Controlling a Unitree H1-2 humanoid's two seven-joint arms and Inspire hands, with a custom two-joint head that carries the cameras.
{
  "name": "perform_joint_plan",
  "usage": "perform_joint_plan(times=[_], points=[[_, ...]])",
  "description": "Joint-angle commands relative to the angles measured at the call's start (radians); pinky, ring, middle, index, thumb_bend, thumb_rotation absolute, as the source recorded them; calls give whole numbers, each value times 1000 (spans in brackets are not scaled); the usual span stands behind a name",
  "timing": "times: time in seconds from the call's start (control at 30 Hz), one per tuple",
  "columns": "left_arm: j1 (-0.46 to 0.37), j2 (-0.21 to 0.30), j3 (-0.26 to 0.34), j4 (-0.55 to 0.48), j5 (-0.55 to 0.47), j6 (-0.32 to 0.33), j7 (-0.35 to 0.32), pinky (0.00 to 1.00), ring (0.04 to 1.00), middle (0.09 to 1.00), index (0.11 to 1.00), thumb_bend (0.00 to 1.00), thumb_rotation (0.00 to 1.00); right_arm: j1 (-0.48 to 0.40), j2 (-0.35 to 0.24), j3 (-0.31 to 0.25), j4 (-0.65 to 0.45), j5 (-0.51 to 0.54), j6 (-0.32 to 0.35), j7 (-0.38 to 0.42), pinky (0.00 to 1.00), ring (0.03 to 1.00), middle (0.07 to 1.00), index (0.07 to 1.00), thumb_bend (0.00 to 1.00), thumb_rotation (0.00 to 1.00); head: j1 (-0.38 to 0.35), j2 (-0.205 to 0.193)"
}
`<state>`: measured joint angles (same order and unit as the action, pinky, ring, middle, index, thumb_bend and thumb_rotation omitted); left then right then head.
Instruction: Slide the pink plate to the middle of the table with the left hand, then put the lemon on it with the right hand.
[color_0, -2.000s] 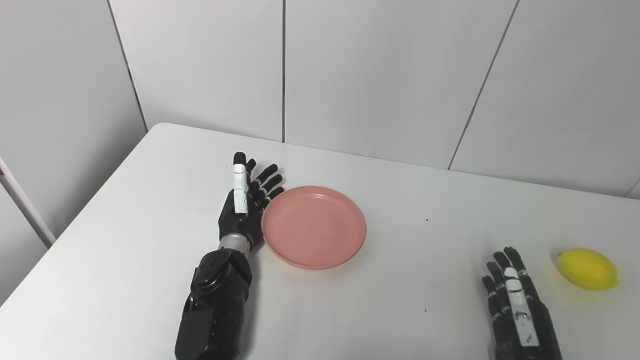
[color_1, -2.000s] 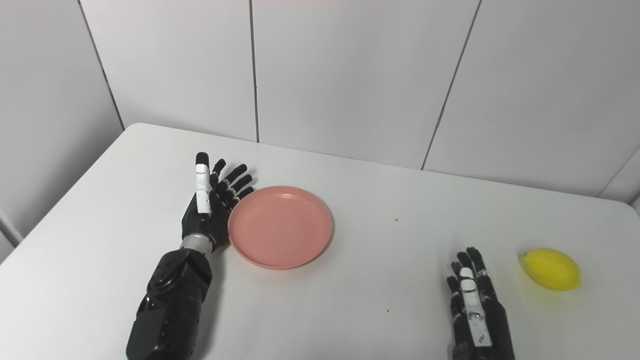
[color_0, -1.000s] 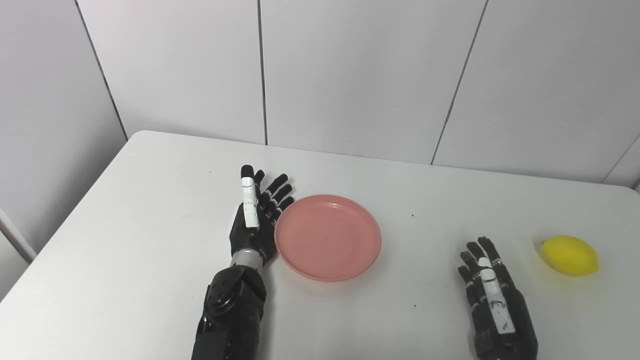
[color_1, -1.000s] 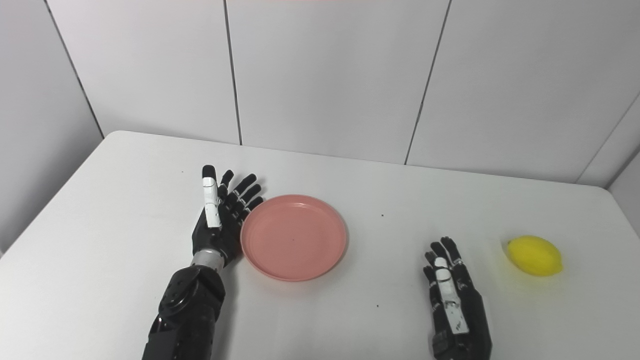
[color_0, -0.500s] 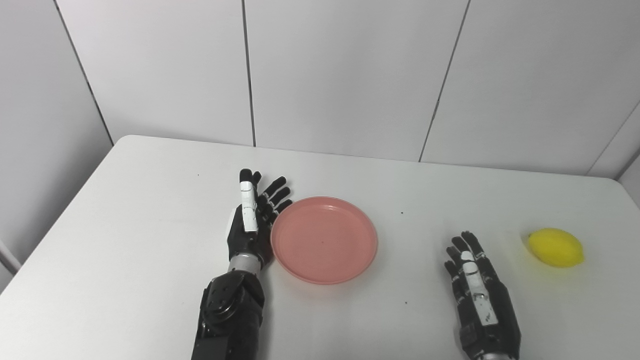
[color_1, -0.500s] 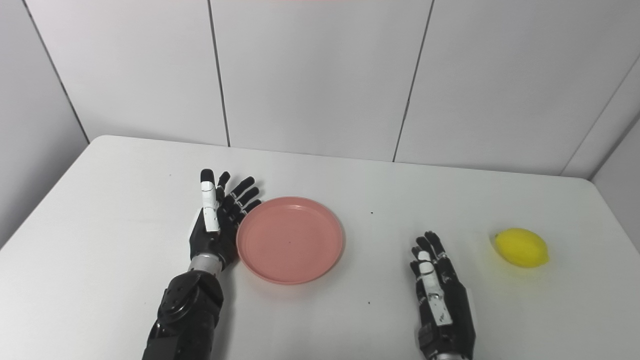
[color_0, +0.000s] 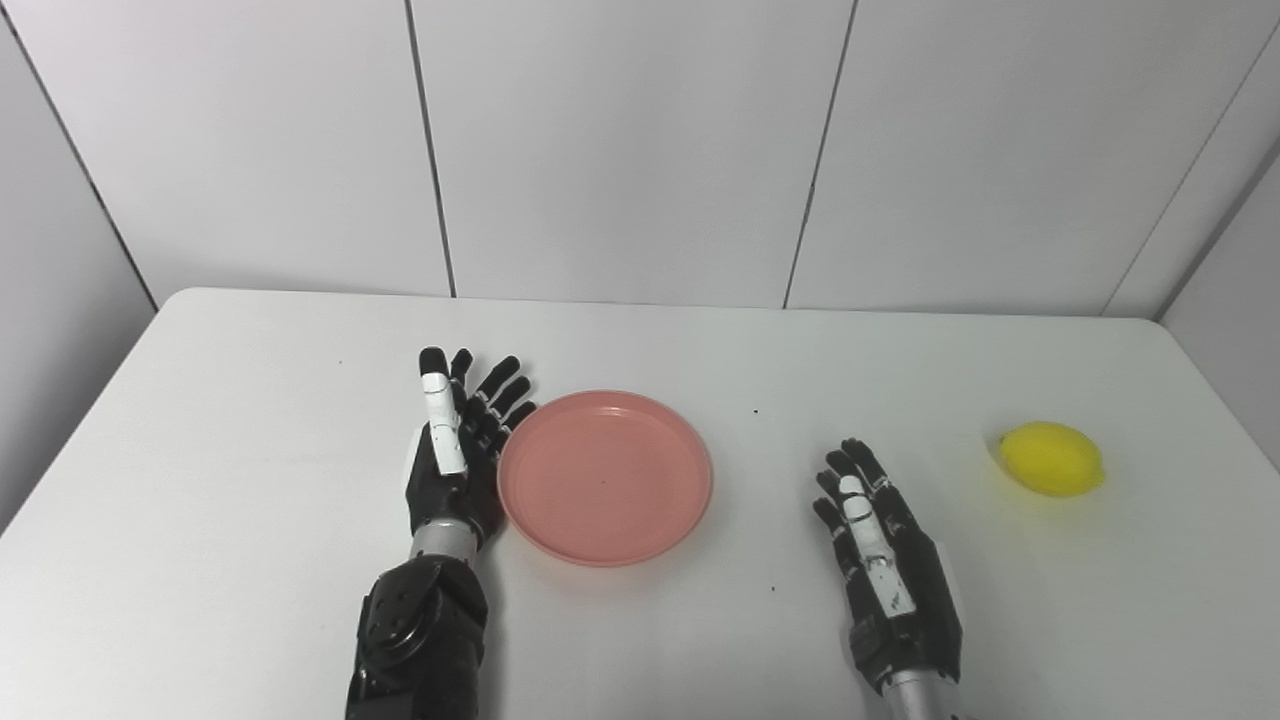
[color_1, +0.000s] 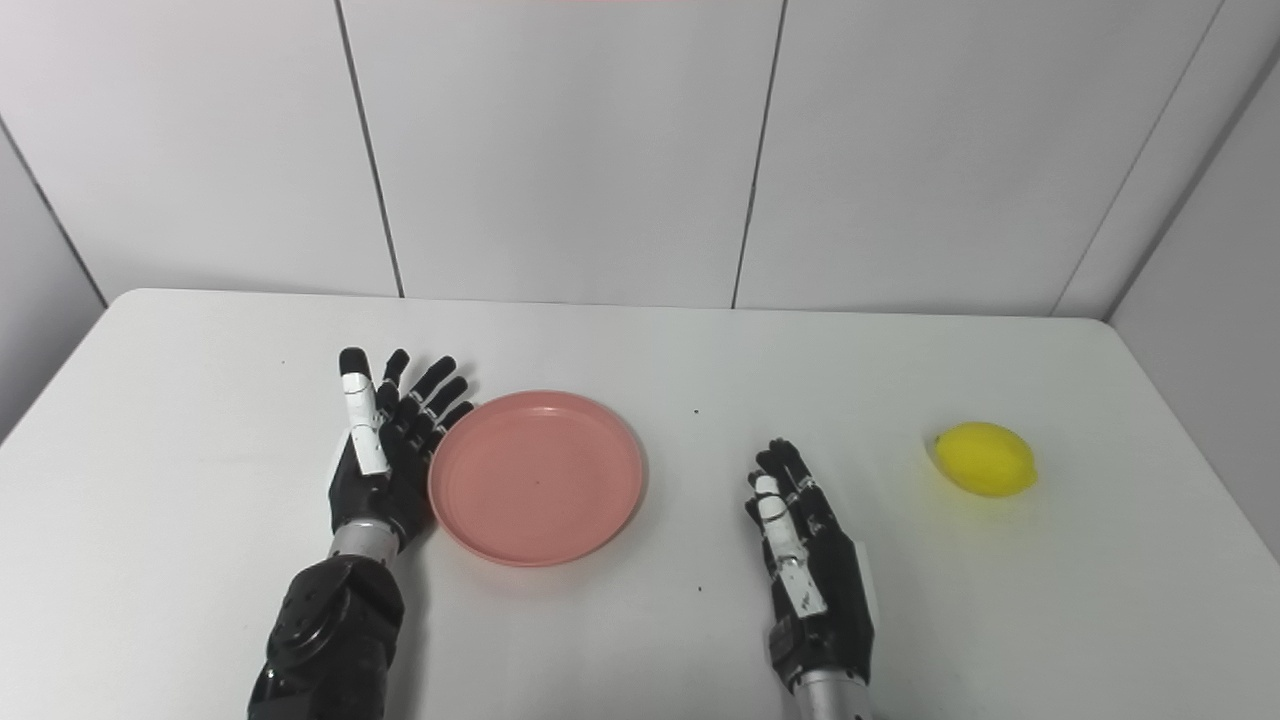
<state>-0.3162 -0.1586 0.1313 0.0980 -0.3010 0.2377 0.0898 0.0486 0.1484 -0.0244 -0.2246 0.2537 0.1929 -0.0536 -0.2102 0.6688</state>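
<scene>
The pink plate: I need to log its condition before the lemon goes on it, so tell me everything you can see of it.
The pink plate is round, shallow and plain salmon-pink, plastic by its look, with a low raised rim and nothing on it. It lies flat on the white table, left of centre. The open left hand stands edge-on against its left rim, apparently touching. The lemon lies far to its right.

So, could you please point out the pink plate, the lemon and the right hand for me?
pink plate (color_0: 605, 480), left eye view, on its flat inner floor.
lemon (color_0: 1052, 458), left eye view, on its middle.
right hand (color_1: 812, 565), right eye view, on its back.
</scene>
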Motion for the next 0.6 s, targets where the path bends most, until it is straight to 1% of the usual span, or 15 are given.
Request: perform_joint_plan(times=[0.0,0.27,0.57], points=[[-8,0,-1,-18,-13,10,-15,840,849,850,1000,895,957,-6,15,6,12,-1,19,-4,924,891,871,851,667,483,-5,-1],[9,-12,-9,-37,-16,4,-15,856,854,857,1000,893,955,-8,25,11,2,-14,37,-11,917,887,866,845,648,486,-11,2],[21,-11,-20,-52,-16,17,-20,859,856,858,1000,897,960,-11,33,11,13,-9,32,-11,905,885,870,843,695,467,-29,0]])
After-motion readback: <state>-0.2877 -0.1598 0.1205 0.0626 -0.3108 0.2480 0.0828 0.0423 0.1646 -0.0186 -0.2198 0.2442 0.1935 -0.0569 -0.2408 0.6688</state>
